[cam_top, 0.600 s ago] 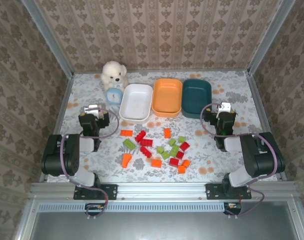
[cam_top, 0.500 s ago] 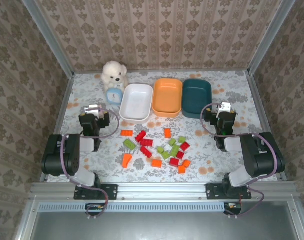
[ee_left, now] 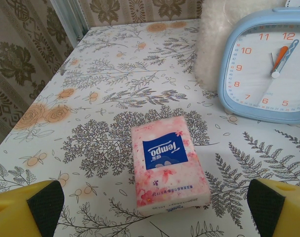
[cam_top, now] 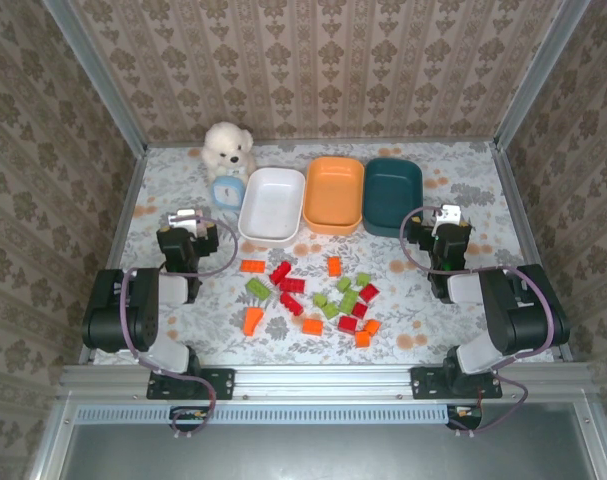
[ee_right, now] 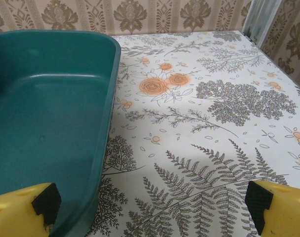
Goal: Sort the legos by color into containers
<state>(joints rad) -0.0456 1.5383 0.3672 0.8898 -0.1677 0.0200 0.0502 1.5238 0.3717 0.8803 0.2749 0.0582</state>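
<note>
Several legos in red [cam_top: 291, 284], orange [cam_top: 253, 320] and light green [cam_top: 257, 289] lie scattered on the middle of the table. Behind them stand three containers in a row: white [cam_top: 272, 204], orange [cam_top: 335, 194] and dark teal [cam_top: 393, 195], all empty. My left gripper [cam_top: 186, 225] rests at the left, open, its yellow fingers [ee_left: 41, 202] wide apart. My right gripper [cam_top: 446, 225] rests at the right, open, beside the near right corner of the teal dish [ee_right: 107, 108]; its left fingertip [ee_right: 46, 202] overlaps the dish's rim. Neither gripper [ee_left: 153, 205] [ee_right: 153, 201] holds anything.
A pink tissue pack [ee_left: 167, 165] lies flat on the table just ahead of my left gripper. A small blue clock [cam_top: 228, 190] [ee_left: 268, 69] and a white plush toy [cam_top: 228, 148] stand at the back left. Patterned walls and metal posts [cam_top: 123, 110] enclose the table.
</note>
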